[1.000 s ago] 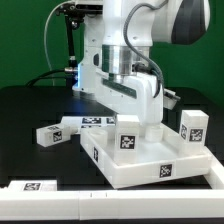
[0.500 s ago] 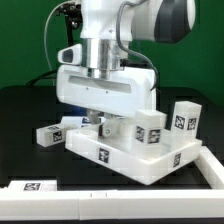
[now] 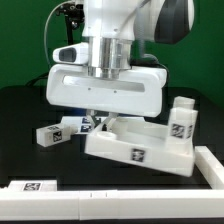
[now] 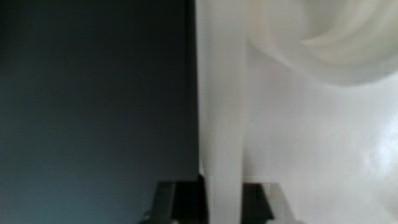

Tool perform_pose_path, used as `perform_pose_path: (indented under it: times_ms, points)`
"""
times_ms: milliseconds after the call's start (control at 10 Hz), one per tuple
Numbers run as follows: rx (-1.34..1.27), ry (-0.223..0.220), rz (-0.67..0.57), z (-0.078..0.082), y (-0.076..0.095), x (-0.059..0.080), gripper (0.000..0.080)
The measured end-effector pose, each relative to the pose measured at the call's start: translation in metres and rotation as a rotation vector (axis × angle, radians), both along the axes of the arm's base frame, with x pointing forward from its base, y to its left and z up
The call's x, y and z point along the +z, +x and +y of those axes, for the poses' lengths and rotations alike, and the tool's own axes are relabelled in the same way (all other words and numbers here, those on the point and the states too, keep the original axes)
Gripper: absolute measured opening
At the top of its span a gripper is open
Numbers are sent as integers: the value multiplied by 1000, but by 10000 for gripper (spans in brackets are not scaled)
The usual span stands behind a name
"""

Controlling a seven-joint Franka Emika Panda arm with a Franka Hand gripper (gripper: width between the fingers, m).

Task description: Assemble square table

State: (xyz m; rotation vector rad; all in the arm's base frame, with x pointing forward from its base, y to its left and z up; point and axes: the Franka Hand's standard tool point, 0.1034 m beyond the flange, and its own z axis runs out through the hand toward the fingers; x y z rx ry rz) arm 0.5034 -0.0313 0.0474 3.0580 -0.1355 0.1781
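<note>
The white square tabletop is held just above the black table with a long tagged side facing the front. My gripper is shut on its raised rim at the end toward the exterior view's left. In the wrist view the white rim runs straight between the two dark fingers. Two white tagged legs stand upright at the tabletop's right end, one behind the other. Another tagged leg lies on the table to the left.
A long white bar runs along the front edge and turns up the right side. The marker board shows partly behind my hand. The arm's base stands at the back.
My hand has turned, swinging the gripped tabletop round: a corner faced the front a second ago, now a long side does. Its right end has carried the upright legs round with it.
</note>
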Motion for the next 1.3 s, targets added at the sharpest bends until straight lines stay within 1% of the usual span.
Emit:
perform_pose_path:
  times_ms: [100, 200, 400, 500, 600, 700, 800, 900, 1100, 1200, 1300]
  points:
    - [143, -2, 20, -14, 4, 2, 48]
    - [158, -4, 20, -16, 5, 0, 48]
    - [292, -29, 41, -17, 3, -1, 48]
    - [383, -47, 52, -11, 8, 1, 48]
    - [536, -85, 47, -2, 28, 11, 48]
    - [668, -112, 44, 1, 48, 18, 48]
    - [839, -130, 78, 4, 64, 18, 48]
    - [923, -139, 85, 5, 69, 16, 48]
    - [997, -154, 105, 2, 66, 14, 48]
    - [1124, -177, 117, 2, 68, 15, 48]
    - [1270, -199, 109, 8, 78, 19, 48]
